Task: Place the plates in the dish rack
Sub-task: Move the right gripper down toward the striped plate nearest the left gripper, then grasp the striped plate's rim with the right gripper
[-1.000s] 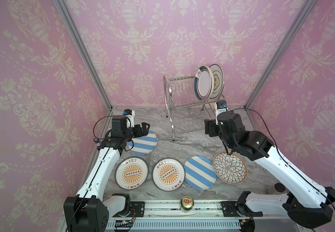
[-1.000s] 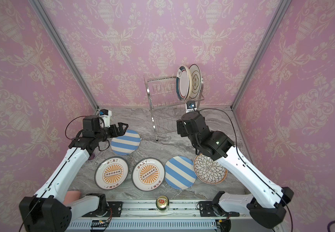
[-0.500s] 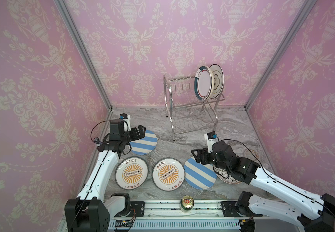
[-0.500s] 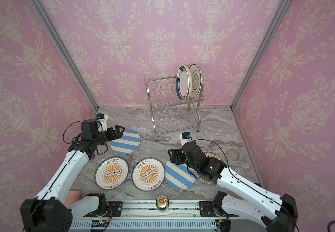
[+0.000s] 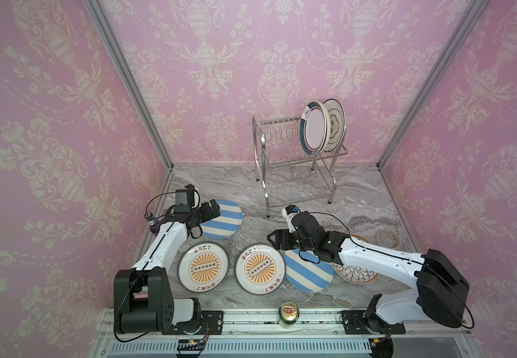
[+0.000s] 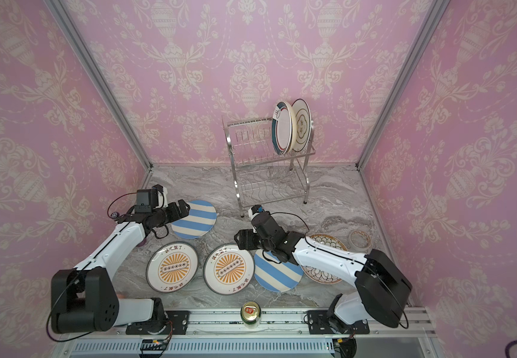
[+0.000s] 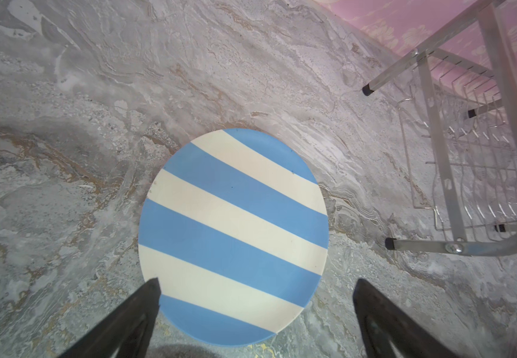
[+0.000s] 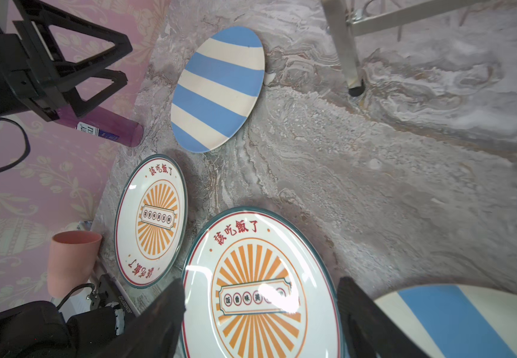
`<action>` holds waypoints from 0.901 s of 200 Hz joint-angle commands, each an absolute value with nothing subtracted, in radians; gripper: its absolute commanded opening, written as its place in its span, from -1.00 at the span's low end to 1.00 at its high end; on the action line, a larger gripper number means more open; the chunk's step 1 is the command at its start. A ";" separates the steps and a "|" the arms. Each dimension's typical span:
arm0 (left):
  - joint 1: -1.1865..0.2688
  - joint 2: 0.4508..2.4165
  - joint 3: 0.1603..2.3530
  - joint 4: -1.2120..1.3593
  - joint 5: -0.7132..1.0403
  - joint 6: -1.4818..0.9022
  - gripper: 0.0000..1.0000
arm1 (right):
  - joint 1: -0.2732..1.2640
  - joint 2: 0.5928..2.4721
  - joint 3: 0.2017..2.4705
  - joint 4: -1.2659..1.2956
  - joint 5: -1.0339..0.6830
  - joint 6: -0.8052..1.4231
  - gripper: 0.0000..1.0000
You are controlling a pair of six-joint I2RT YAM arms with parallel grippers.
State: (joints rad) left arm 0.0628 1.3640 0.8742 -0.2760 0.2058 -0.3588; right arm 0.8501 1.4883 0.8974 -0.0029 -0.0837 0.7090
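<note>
The steel dish rack [image 5: 297, 164] stands at the back; its upper tier holds a dark-green-rimmed plate [image 5: 313, 130] and a black-lined plate [image 5: 335, 124] upright. Lying flat on the table are a blue-striped plate [image 5: 224, 220], two orange sunburst plates [image 5: 203, 266] [image 5: 258, 268], a second blue-striped plate [image 5: 308, 274] and a black floral plate [image 5: 358, 274] partly under the right arm. My left gripper [image 7: 255, 285] is open, its jaws well above the far striped plate [image 7: 232, 229]. My right gripper [image 8: 262, 288] is open above a sunburst plate [image 8: 260, 291].
A green can [image 5: 289, 313] stands on the front rail. A purple bottle [image 8: 105, 127] and a pink cup [image 8: 71, 260] sit along the left wall. A small gold-rimmed round dish [image 5: 387, 238] lies at the right. The rack's lower tier [image 5: 299, 190] holds nothing.
My right arm has come down from the rack and swung left, low over the front row of plates. My left gripper has dropped slightly toward the striped plate.
</note>
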 commanded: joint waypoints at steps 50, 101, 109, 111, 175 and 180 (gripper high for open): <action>0.068 1.489 0.901 -0.166 0.115 -0.350 0.99 | 0.932 1.830 1.127 0.198 -0.078 0.869 0.56; 0.068 1.549 0.926 -0.139 0.083 -0.343 0.99 | 0.939 1.976 1.251 0.228 -0.047 0.923 0.57; 0.068 1.557 0.928 -0.132 0.089 -0.345 0.99 | 0.939 1.990 1.260 0.232 -0.046 0.925 0.57; 0.069 1.560 0.929 -0.130 0.090 -0.345 0.99 | 0.939 1.993 1.261 0.234 -0.047 0.925 0.57; 0.080 1.608 0.926 -0.077 0.148 -0.348 0.99 | 0.938 2.066 1.355 0.184 -0.019 0.909 0.56; 0.081 1.613 0.928 -0.073 0.146 -0.346 0.99 | 0.937 2.070 1.358 0.179 -0.015 0.906 0.55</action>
